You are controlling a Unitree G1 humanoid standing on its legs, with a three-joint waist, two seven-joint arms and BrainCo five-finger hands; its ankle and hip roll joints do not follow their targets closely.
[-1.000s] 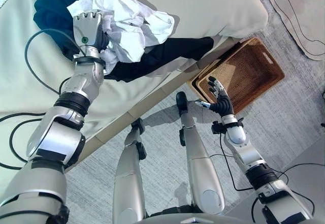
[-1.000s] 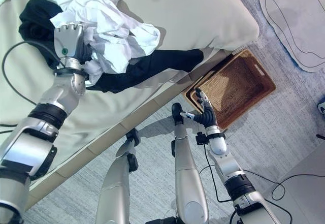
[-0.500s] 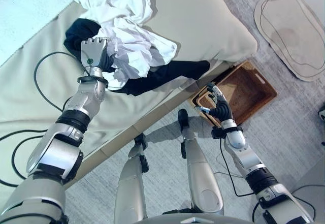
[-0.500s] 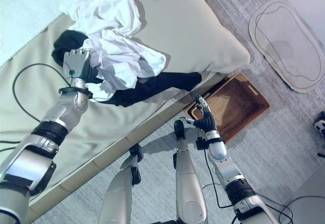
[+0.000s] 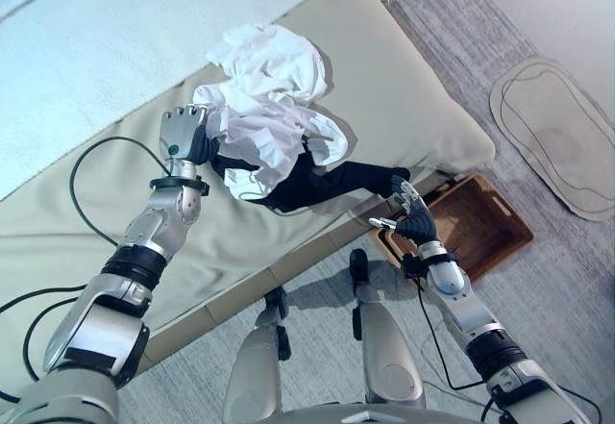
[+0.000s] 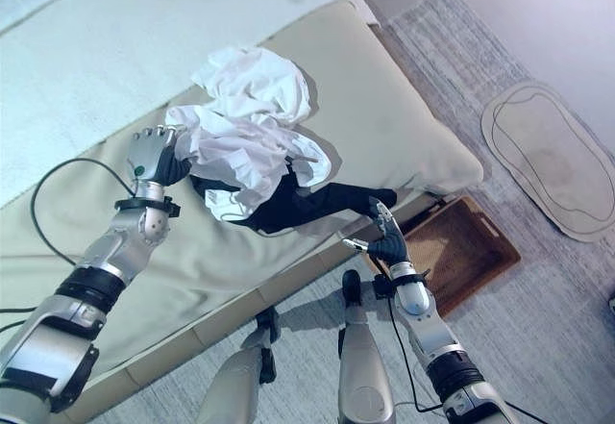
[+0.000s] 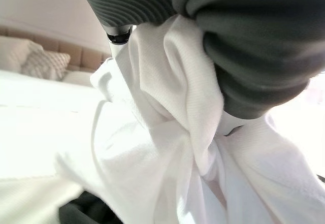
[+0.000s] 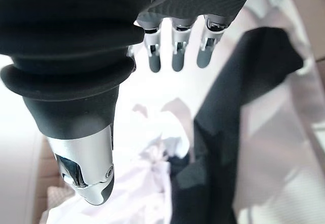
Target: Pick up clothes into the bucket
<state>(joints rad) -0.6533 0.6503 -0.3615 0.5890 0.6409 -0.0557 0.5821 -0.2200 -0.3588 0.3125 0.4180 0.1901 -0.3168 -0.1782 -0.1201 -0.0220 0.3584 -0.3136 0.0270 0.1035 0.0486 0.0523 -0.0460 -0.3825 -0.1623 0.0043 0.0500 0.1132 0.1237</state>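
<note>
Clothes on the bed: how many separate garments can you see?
2: a white garment bunched in the left hand, and a dark garment beneath it, trailing toward the bed's edge. More may be hidden underneath.

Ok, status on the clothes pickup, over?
Left hand shut on white garment, on the bed. Right hand open, empty, near dark garment. Wicker basket on floor by bed, nothing blocking.
</note>
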